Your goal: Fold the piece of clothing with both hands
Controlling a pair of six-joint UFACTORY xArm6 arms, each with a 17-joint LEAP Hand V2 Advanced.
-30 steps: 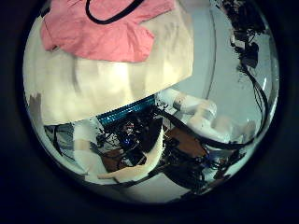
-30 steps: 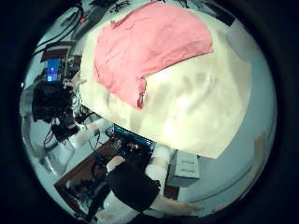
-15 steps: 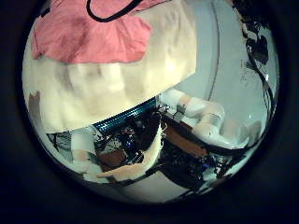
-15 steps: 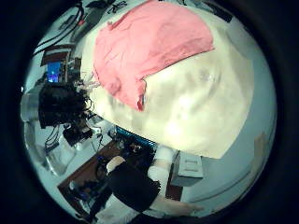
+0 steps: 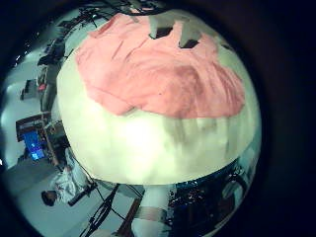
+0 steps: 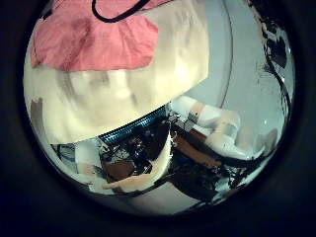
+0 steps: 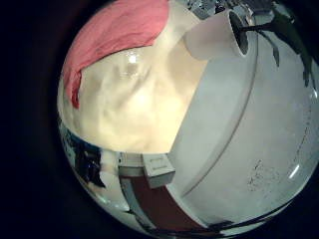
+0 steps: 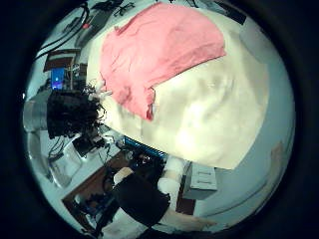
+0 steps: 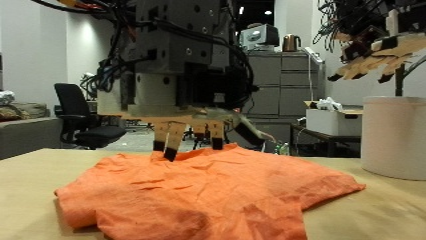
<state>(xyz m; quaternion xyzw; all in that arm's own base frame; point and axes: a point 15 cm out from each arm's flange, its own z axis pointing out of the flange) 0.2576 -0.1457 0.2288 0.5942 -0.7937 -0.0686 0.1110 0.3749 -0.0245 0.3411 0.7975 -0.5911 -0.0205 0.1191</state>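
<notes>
An orange piece of clothing (image 9: 213, 190) lies crumpled and spread on the tan table (image 9: 27, 170). My left hand (image 9: 187, 125) hangs just above its far edge, fingers pointing down and relaxed, holding nothing. Those fingertips (image 5: 183, 35) show over the cloth (image 5: 158, 74) in the left little finger side palm view. My right hand (image 9: 373, 55) is raised high off to the side, fingers spread, clear of the cloth. Both right palm views show the garment (image 8: 159, 50) (image 7: 115, 35) from farther away, and it also shows in the left thumb side palm view (image 6: 89, 39).
A tall white cylinder (image 9: 397, 135) stands on the table below my right hand, beside the cloth, and shows in the right little finger side palm view (image 7: 214, 35). A black office chair (image 9: 73, 110) and grey cabinets (image 9: 273, 85) stand behind the table.
Both thumb side palm views have shifted a little, so both hands have moved slightly. The clothing lies as before.
</notes>
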